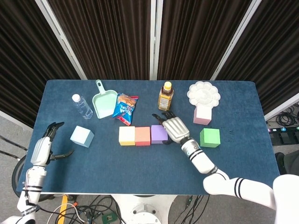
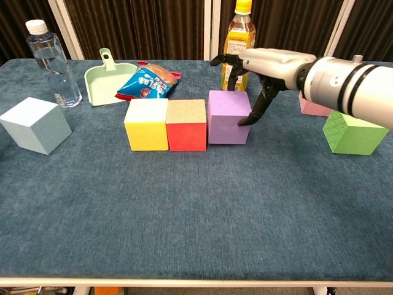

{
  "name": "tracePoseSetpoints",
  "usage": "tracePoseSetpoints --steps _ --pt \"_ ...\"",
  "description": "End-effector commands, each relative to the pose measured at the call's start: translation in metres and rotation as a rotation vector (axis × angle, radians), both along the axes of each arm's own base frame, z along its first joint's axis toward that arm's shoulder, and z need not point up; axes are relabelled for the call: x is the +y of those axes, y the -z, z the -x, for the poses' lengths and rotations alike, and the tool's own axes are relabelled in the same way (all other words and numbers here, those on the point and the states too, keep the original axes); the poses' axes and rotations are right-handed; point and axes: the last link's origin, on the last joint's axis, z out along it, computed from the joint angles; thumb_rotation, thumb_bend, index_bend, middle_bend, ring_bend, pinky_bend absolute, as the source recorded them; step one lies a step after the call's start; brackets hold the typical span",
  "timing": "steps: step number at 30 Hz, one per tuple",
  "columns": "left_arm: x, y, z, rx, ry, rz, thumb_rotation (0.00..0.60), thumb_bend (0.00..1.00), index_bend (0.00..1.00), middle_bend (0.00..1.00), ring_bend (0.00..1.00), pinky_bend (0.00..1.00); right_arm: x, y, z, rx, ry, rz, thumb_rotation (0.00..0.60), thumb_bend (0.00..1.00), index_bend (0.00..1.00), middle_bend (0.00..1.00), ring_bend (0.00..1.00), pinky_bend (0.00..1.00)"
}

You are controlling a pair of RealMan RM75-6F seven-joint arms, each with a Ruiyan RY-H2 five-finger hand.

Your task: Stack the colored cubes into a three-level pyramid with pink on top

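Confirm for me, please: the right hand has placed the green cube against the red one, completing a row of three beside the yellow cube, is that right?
Not quite: the cube under the right hand is the purple cube, not green. The chest view shows it against the red cube, next to the yellow cube.

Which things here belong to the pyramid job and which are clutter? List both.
Job: yellow cube, red cube, purple cube under the right hand, green cube, pink cube, light blue cube.

Clutter: water bottle, dustpan, snack bag, drink bottle, white palette.
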Motion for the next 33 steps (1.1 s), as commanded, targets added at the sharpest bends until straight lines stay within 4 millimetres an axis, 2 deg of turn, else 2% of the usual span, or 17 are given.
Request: tracePoseSetpoints --steps 1,19,33 --pt "-0.0003 0.0004 0.001 0.001 0.0 0.003 0.6 0.11 0.11 0.1 0.0 0.13 -0.0009 0.004 -0.0015 0.013 0.001 -0.002 0.6 0.24 0.0 0.65 0.09 0.0" --pt "0.0035 0.0061 0.0054 0.012 -0.014 0.042 0.6 0.11 0.11 0.1 0.0 0.13 -0.0007 0.0128 -0.0045 0.009 0.004 -0.026 0.6 0.24 0.0 0.65 0.09 0.0" --pt "0.004 0.0079 0.0059 0.011 -0.017 0.046 0.6 0.11 0.11 0.1 0.0 0.13 0.0008 0.0107 -0.0064 0.001 0.004 -0.022 0.6 0.26 0.0 0.65 0.09 0.0"
